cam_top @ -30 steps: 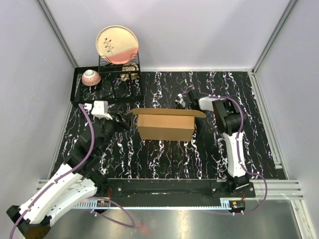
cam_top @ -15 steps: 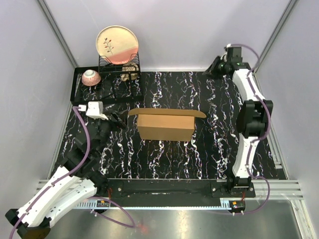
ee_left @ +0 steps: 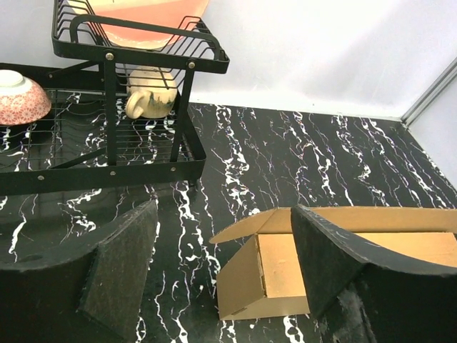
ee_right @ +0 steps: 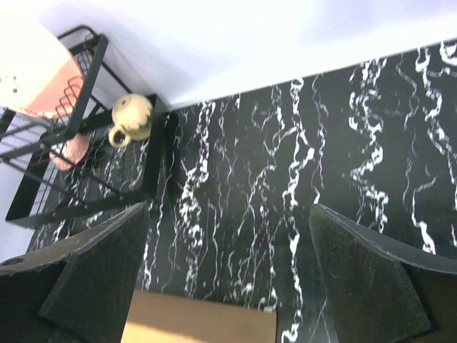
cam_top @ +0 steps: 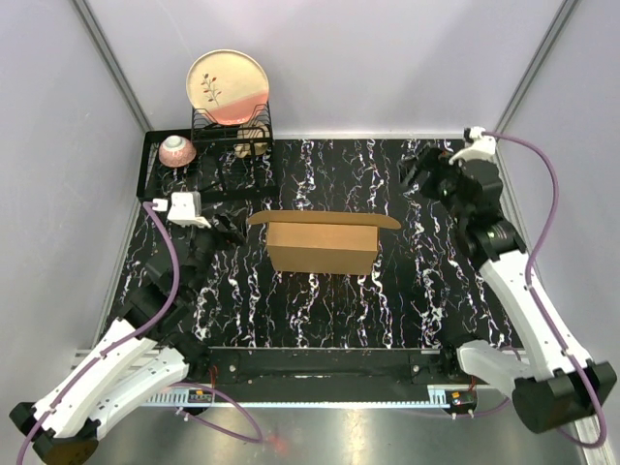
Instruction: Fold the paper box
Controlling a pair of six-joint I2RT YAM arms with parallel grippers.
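The paper box (cam_top: pixel 323 244) lay in the middle of the bench (cam_top: pixel 320 310), its left end closed (a long flap sticking out along the back edge), touching neither arm. The left jaws were spread and empty, near that closed end. The right jaws were spread wide, empty, above the far right corner, well apart from the box.

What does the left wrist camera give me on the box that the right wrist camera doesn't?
Left wrist only: the box's closed left end, with the tip of the back flap sticking out past it, framed by the open left gripper. Right wrist only: the open right gripper looking down on the table beyond the box, with just a strip of the box's top at the bottom edge. Both: the box, the black wire rack, the yellowish cup in it, and the marbled table.
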